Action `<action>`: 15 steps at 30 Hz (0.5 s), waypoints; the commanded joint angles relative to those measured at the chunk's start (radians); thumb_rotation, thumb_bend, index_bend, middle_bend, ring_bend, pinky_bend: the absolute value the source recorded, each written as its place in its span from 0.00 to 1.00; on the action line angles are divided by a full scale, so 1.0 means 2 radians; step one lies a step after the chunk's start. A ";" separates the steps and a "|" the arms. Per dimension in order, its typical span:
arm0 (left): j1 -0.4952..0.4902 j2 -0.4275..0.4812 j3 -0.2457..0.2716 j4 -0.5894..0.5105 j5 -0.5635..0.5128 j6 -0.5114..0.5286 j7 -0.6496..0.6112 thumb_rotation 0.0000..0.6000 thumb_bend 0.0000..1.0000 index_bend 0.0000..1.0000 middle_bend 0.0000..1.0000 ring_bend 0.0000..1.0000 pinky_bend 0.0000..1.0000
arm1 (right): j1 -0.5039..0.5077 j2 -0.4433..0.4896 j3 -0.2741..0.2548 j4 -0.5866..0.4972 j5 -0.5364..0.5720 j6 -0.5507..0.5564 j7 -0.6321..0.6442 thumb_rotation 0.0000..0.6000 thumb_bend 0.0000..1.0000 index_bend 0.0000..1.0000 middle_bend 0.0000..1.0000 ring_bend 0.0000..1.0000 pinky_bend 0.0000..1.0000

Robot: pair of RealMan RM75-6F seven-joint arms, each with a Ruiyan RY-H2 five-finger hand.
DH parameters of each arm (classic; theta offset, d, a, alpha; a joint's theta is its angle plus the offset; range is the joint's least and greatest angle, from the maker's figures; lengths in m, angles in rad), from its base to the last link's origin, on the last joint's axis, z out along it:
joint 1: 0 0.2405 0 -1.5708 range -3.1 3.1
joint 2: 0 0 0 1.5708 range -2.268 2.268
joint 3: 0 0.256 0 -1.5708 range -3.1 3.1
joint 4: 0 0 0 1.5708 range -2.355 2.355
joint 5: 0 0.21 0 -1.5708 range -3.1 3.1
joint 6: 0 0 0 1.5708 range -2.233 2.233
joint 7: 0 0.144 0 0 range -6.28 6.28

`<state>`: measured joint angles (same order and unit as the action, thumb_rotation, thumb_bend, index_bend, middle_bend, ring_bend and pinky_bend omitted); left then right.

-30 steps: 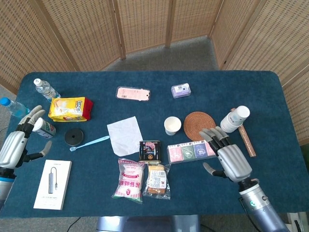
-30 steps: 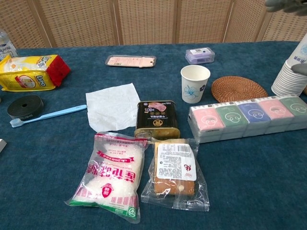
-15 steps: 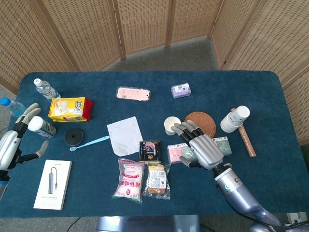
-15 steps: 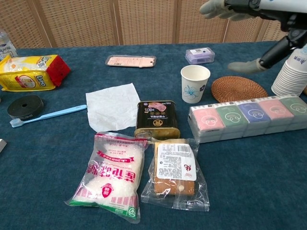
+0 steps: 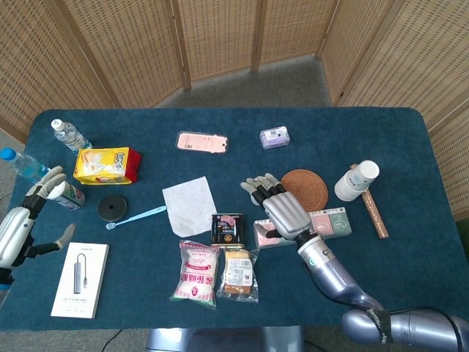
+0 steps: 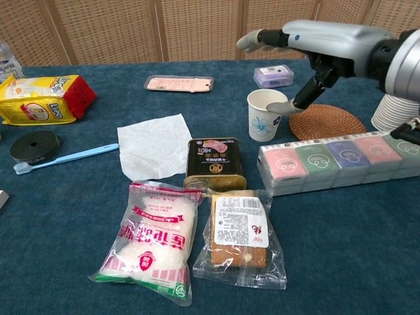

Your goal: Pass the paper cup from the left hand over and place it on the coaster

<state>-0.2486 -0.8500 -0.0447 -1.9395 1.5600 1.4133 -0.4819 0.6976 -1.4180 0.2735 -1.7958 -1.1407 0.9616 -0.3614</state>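
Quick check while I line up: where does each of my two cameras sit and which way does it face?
Head view: high above the near edge, looking steeply down on the whole table; shows the left hand at the left edge and the right hand over the cup.
Chest view: low at the near edge, looking across the table toward the screens; shows only the right hand above the cup.
Shared: right hand, coaster, spam tin.
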 commanded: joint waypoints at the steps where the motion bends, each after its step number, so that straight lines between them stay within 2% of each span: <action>1: 0.002 0.013 0.011 -0.009 0.004 -0.016 0.015 1.00 0.46 0.00 0.00 0.00 0.00 | 0.019 -0.023 0.003 0.031 0.026 -0.004 -0.020 1.00 0.36 0.00 0.00 0.00 0.00; 8: 0.011 0.041 0.027 -0.030 -0.003 -0.035 0.089 1.00 0.46 0.00 0.00 0.00 0.00 | 0.043 -0.053 0.001 0.084 0.064 -0.009 -0.040 1.00 0.36 0.00 0.00 0.00 0.00; 12: 0.018 0.042 0.040 -0.040 -0.007 -0.046 0.175 1.00 0.46 0.00 0.00 0.00 0.00 | 0.056 -0.068 -0.002 0.113 0.087 -0.014 -0.051 1.00 0.36 0.00 0.00 0.00 0.00; 15: 0.024 0.040 0.046 -0.054 -0.010 -0.049 0.215 1.00 0.46 0.00 0.00 0.00 0.00 | 0.063 -0.079 -0.006 0.131 0.096 -0.019 -0.055 1.00 0.36 0.00 0.00 0.00 0.00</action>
<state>-0.2170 -0.7735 0.0255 -2.0154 1.5491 1.3317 -0.1380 0.8107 -1.5596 0.2684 -1.5556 -0.9605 0.9323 -0.4626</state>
